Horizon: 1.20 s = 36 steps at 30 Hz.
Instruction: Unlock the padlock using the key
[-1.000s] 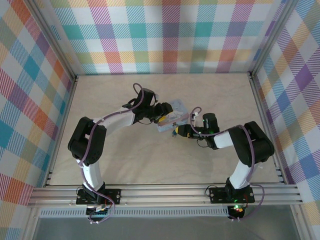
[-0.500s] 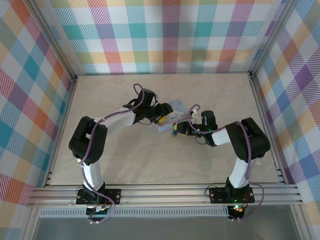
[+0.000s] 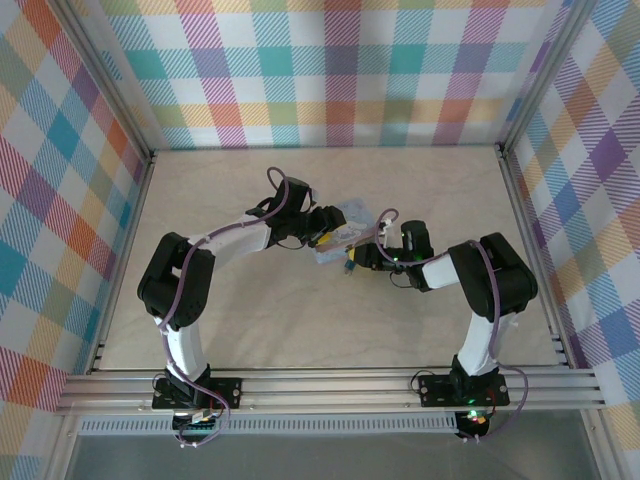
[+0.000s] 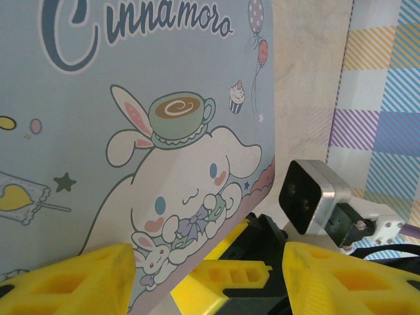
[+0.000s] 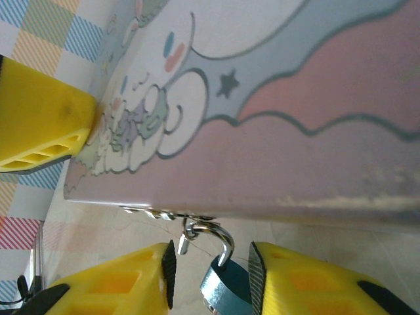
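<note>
Padlock (image 5: 226, 289) hangs unlocked on tin (image 5: 295, 98) hasp. Right hand (image 5: 211, 262) straddles it, not yet clenched — left hand (image 4: 210, 262) grip: cannot tell. Taking padlock off hasp remains.

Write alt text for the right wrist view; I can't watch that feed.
A small blue-teal padlock is hooked by its metal shackle to the edge of a pastel cartoon tin, sitting between the yellow jaws of the right gripper. A gap shows between the padlock and one jaw, so it is not yet clamped.
</note>
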Each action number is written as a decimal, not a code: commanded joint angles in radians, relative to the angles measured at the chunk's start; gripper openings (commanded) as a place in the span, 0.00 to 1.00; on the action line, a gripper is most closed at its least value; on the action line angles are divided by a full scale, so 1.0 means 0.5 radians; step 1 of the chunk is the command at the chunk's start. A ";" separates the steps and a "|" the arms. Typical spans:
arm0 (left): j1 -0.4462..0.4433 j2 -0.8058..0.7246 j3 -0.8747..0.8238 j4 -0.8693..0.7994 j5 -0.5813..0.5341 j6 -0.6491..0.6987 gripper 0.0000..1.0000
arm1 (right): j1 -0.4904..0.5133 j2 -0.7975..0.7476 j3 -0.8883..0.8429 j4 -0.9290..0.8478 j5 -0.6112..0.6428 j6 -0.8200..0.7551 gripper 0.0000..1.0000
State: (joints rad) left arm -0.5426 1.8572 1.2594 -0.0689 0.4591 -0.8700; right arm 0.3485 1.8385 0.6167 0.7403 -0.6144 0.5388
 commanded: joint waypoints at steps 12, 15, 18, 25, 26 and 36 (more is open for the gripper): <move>-0.016 0.026 -0.012 0.024 -0.022 0.007 0.61 | 0.015 0.071 0.054 0.004 -0.048 -0.024 0.32; -0.019 0.025 -0.016 0.028 -0.024 0.004 0.61 | 0.018 0.081 0.058 0.012 -0.052 -0.019 0.32; -0.019 0.025 -0.018 0.030 -0.022 0.000 0.61 | 0.018 0.090 0.068 0.013 -0.053 -0.013 0.31; -0.031 0.028 -0.018 0.036 -0.029 -0.003 0.61 | 0.020 0.126 0.077 0.075 -0.044 0.020 0.30; -0.030 0.028 -0.021 0.036 -0.029 -0.006 0.61 | 0.022 0.130 0.077 0.079 -0.042 0.025 0.30; -0.038 0.028 -0.015 0.039 -0.036 -0.008 0.61 | 0.033 0.160 0.083 0.142 -0.014 0.065 0.25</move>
State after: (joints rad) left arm -0.5560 1.8576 1.2594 -0.0528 0.4511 -0.8707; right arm 0.3553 1.8984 0.6399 0.7700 -0.6182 0.5583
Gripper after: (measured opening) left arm 0.613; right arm 0.257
